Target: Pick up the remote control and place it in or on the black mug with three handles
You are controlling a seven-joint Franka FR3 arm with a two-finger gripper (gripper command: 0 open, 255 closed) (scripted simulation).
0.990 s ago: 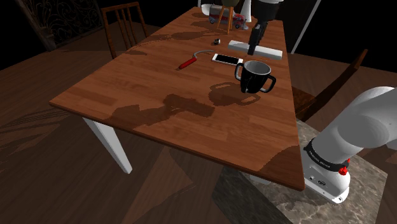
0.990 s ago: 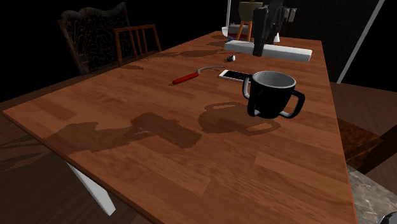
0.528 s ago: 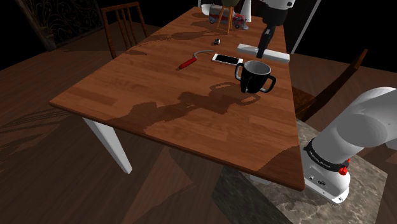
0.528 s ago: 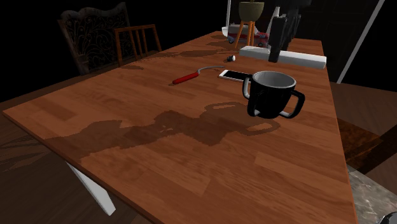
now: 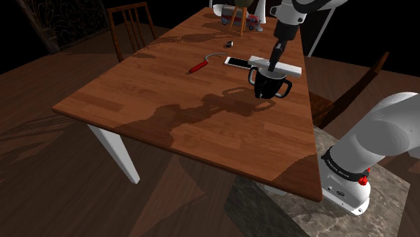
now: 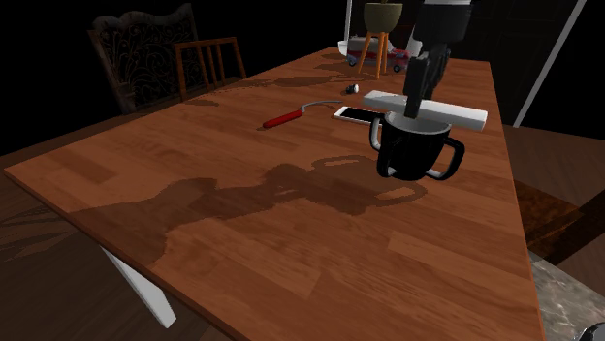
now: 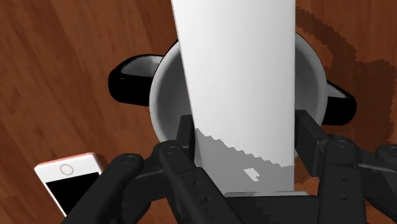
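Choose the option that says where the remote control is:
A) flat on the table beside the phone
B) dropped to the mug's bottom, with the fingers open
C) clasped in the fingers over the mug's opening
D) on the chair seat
C: in the wrist view the fingers clasp the white remote control from both sides, and it spans the open top of the black mug.

The shoulder view looks down from high behind the stand across the whole tabletop, the second exterior view sits lower and nearer, facing much the same way, and the wrist view stares straight down, close over the mug all three share.
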